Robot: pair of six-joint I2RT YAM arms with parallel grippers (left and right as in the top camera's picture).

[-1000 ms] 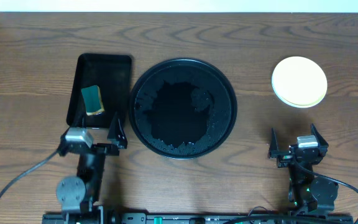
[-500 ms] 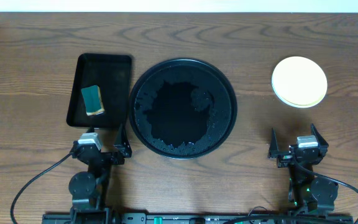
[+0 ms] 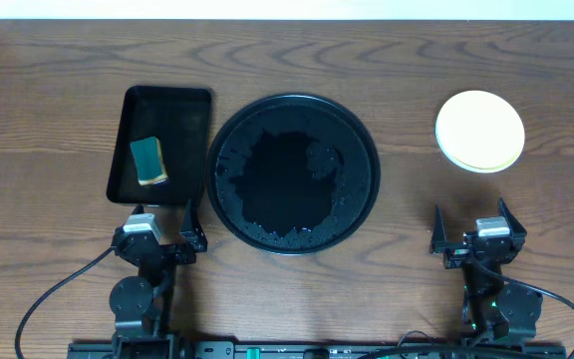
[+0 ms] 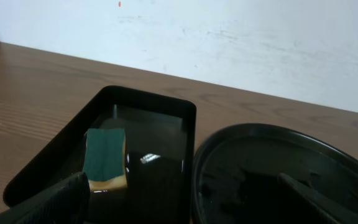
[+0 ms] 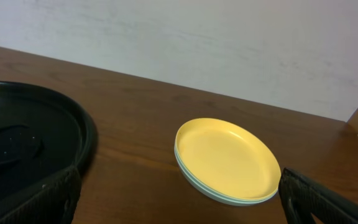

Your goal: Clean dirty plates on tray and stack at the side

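Plates [image 3: 480, 131] stacked on the worktop [image 3: 407, 60], right of the round black tray [image 3: 293, 100]. Left fingers [image 3: 193, 227] and right fingers [image 3: 436, 229] spread wide, holding nothing.

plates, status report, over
Both open and empty: left gripper by the rectangular tray, right gripper near the plates. Plates stacked on the tabletop, yellow on top, off the round tray. Nothing in the way.

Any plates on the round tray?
No, the round tray holds no plate; the plates sit stacked apart, to its right.
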